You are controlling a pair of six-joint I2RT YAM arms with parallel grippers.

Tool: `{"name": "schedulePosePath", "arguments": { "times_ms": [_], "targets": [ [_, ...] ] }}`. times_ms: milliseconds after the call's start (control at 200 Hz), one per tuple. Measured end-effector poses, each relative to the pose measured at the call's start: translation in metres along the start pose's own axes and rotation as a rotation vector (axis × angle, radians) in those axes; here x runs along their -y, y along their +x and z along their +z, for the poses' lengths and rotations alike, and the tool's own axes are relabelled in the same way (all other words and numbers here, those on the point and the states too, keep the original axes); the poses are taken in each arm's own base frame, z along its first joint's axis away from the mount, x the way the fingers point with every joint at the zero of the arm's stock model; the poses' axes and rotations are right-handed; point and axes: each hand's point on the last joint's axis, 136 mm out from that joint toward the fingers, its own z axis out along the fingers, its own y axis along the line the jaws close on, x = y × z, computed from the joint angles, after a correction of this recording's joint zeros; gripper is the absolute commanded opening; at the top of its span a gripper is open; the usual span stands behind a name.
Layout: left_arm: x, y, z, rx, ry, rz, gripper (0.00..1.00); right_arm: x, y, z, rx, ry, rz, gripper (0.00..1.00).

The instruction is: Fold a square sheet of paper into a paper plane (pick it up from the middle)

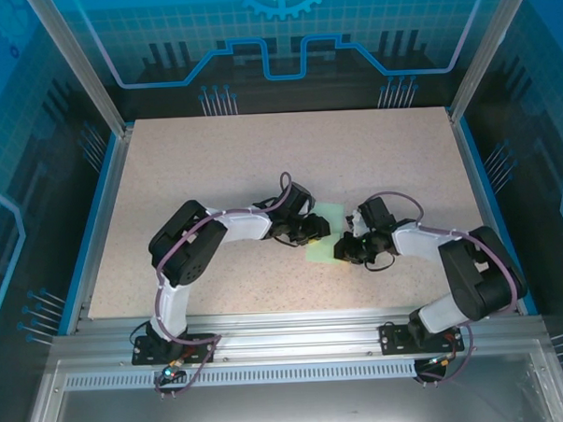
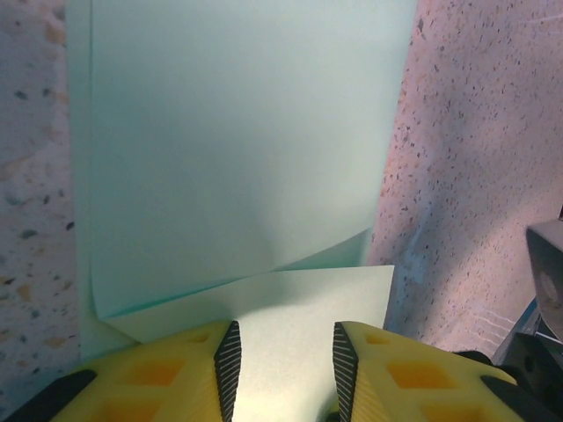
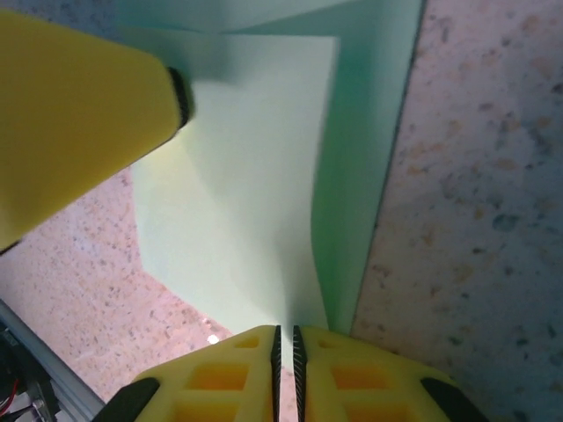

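Checking the fold step: where's the sheet (image 2: pixel 237 158)? (Kim)

Mid tabletop (image 1: pixel 260 156), btwn both arms, doubled over. Top layer bows up, not flat. A darker lower layer (image 2: pixel 299 308) pokes out past it at the L arm's end. (Lee)

Jaws? (Kim)

L jaws spread, tips over the top layer, paper showing in the gap. Can't tell if they touch it. R jaws all but pressed together, thin slit, pinching the sheet's edge where the bowed layer runs in, as far as I can see. (Lee)

So it's the 1st fold, uncreased, and nowhere near a plane? (Kim)

My read, yes. Edges don't line up, so don't crease yet. (Lee)

How to do it well? (Kim)

R should act as anchor, no tugging. Thin paper, will prob tear or skid on the tabletop. L should close gently on the loose layer and slide it till the edges match. Then press flat & sweep along the fold, middle outward. Low, slow, light force. (Lee)

Risks? (Kim)

Crooked crease = lopsided plane. Tips of both arms sit near each other, so watch for a clash. If R lets go early, the sheet prob springs open. (Lee)
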Motion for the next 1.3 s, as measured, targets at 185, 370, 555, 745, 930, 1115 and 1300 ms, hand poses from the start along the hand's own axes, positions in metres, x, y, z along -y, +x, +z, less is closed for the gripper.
{"name": "schedulePosePath", "arguments": {
  "times_ms": [185, 370, 555, 745, 930, 1115, 1300],
  "targets": [
    [0.0, 0.0, 0.0, 0.0, -0.001, 0.0, 0.37, -0.023, -0.001, 0.002, -0.003, -0.014, -0.062, 0.14],
    [0.0, 0.0, 0.0, 0.0, -0.001, -0.001, 0.37, -0.021, -0.013, 0.018, -0.004, -0.004, -0.024, 0.12],
    [-0.001, -0.002, -0.001, 0.006, -0.002, -0.018, 0.37, -0.02, -0.015, 0.024, -0.017, 0.0, 0.0, 0.12],
    [-0.001, -0.003, -0.001, 0.009, -0.005, -0.026, 0.37, -0.022, -0.016, 0.025, -0.015, -0.003, 0.006, 0.13],
    [-0.002, -0.004, -0.001, 0.01, -0.005, -0.028, 0.37, -0.022, -0.017, 0.026, -0.014, -0.002, 0.009, 0.13],
    [-0.002, -0.004, -0.001, 0.01, -0.006, -0.029, 0.36, -0.02, -0.018, 0.025, -0.014, -0.019, 0.02, 0.13],
    [-0.003, -0.004, 0.0, 0.011, -0.013, -0.03, 0.33, -0.015, -0.017, 0.024, -0.007, -0.047, 0.027, 0.13]
  ]
}}
